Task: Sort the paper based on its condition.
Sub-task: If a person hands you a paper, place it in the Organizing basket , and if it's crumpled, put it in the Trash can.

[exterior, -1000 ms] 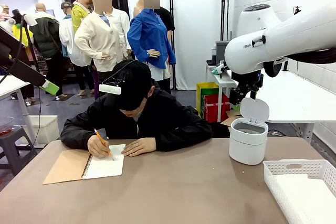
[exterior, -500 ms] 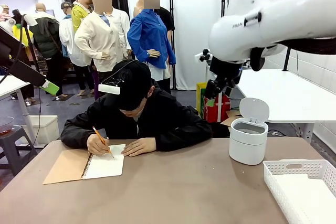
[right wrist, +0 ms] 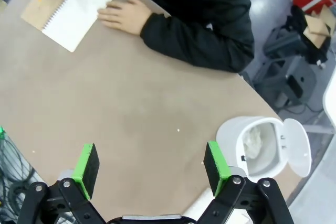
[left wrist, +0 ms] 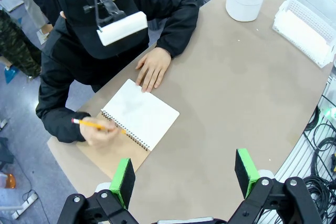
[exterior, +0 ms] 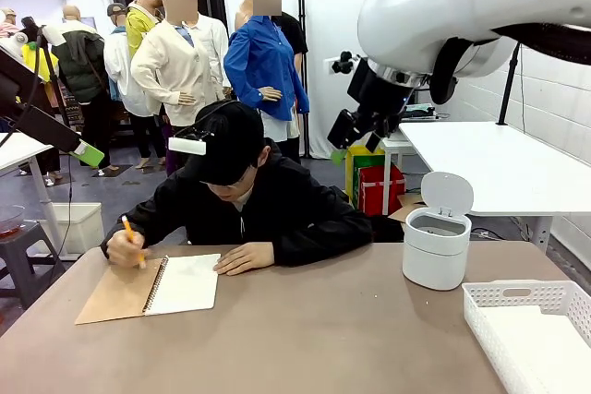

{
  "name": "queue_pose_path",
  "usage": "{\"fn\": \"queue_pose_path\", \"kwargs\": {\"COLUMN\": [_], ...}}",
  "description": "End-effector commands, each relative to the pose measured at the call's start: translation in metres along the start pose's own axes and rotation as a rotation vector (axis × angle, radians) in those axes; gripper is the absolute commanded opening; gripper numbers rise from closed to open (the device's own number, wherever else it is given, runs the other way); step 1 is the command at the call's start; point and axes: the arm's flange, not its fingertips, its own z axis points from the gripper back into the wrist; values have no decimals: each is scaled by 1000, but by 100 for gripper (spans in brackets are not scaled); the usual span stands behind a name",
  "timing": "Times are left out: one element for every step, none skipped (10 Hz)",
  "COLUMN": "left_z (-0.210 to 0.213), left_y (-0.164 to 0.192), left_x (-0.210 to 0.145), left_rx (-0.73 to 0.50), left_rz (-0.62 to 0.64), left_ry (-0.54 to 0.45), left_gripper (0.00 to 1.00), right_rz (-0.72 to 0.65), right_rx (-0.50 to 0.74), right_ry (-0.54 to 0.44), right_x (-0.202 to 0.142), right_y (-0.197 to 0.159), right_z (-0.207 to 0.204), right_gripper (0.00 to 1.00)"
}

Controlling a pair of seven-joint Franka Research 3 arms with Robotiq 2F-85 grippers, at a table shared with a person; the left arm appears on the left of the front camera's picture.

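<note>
White paper ball point(right wrist: 252, 141) lay in the open bin point(right wrist: 227, 129) | left pincer point(left wrist: 185, 174) apart, empty, over worktop point(left wrist: 236, 77) | right pincer point(right wrist: 151, 162) apart, empty, high above worktop

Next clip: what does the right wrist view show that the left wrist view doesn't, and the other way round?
Right wrist: the open right gripper, and a crumpled paper ball lying inside the open white bin. Left wrist: the open left gripper and the person's black cap. Shared: the brown table, the open notebook and the person's hand resting beside it.
</note>
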Motion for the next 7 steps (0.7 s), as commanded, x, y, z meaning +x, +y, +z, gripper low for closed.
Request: {"fn": "queue_pose_path", "kwargs": {"left_z": [1, 1, 1, 1, 1, 1, 1], "left_y": [1, 1, 1, 1, 1, 1, 1], "left_x": [0, 0, 0, 0, 0, 0, 0], "left_rx": [0, 0, 0, 0, 0, 0, 0], "left_rz": [5, 5, 5, 5, 5, 5, 5], "left_ry": [-4, -4, -4, -4, -4, -4, -4], "left_gripper": [100, 100, 100, 100, 100, 100, 100], "right_rz": [18, 40, 53, 72, 88, 94, 87], "right_rx": [46, 39, 53, 69, 80, 109, 139], "right_ry": [-80, -81, -76, -77, -66, -77, -84], "right_x": [-5, -2, -1, -2, -5, -4, -4], "right_y": [6, 14, 26, 38, 52, 55, 56], "right_z": [8, 13, 23, 29, 34, 39, 41], "right_gripper": [100, 100, 100, 100, 100, 100, 100]}}
